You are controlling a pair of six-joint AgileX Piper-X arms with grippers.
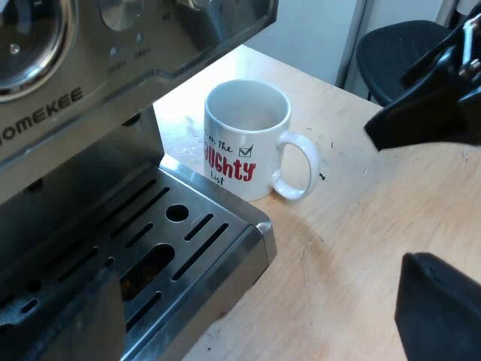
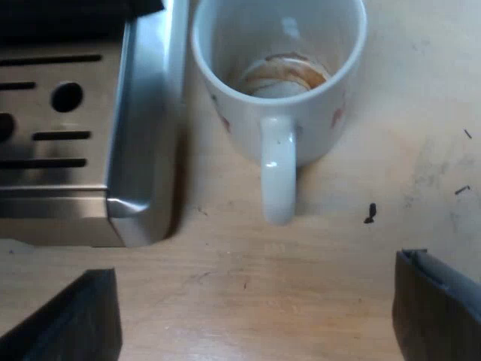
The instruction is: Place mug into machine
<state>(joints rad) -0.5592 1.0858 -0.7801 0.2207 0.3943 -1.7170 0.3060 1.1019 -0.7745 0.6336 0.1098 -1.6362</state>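
1. A white mug (image 1: 240, 150) stands upright on the pale wooden table (image 1: 353, 248). It sits just beside the corner of the drip tray (image 1: 188, 226) of the espresso machine (image 1: 60, 98), not yet on it.
2. The right gripper (image 2: 255, 301) hangs near the mug's handle (image 2: 278, 177), fingers spread wide with nothing between them. The handle points straight into the gap.
3. The left gripper (image 1: 391, 199) waits farther back, facing the mug's lettered side, its two black fingers likewise parted and empty.
4. The step in hand appears to be the grasp. The fingers should close squarely and level across the handle loop so the mug cannot twist.
5. The lift must clear the tray's raised steel edge. The mug then goes down flat on the slotted grate, beneath the machine's overhanging front.
6. Glazed ceramic is hard and slick, so a firm, centred pinch suits it better than a fingertip hold.
7. The mug is a plain cylinder with red lettering. A brown ring in its bottom is probably dried coffee, though that is hard to confirm.
8. The tray is brushed steel with long slots, round holes and a rounded corner. The table is matte, scuffed wood.
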